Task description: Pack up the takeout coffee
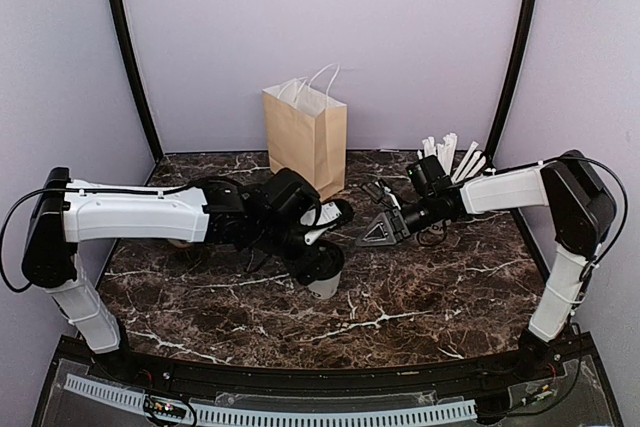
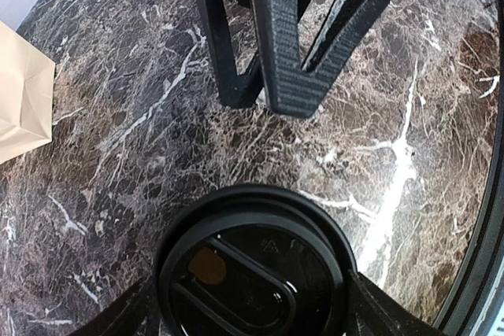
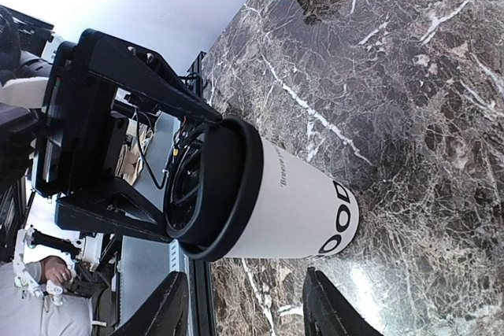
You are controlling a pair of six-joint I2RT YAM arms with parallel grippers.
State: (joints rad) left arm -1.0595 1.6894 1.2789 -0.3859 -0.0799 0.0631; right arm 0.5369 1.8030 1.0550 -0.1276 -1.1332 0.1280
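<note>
The takeout coffee (image 1: 324,280) is a white cup with dark lettering and a black lid, standing upright on the marble table. My left gripper (image 1: 316,255) comes down over it, with a finger pressed against each side of the lid (image 2: 252,273). In the right wrist view the cup (image 3: 291,202) stands with the left gripper's fingers (image 3: 134,68) flanking its lid. My right gripper (image 1: 380,229) is open and empty, just right of the cup and pointing at it. Its fingers (image 2: 287,45) show in the left wrist view.
A brown paper bag (image 1: 305,137) with white handles stands upright at the back centre, behind the cup; its edge shows in the left wrist view (image 2: 20,100). White wrapped straws (image 1: 452,157) stick up behind the right arm. The table's front edge (image 1: 300,372) is near.
</note>
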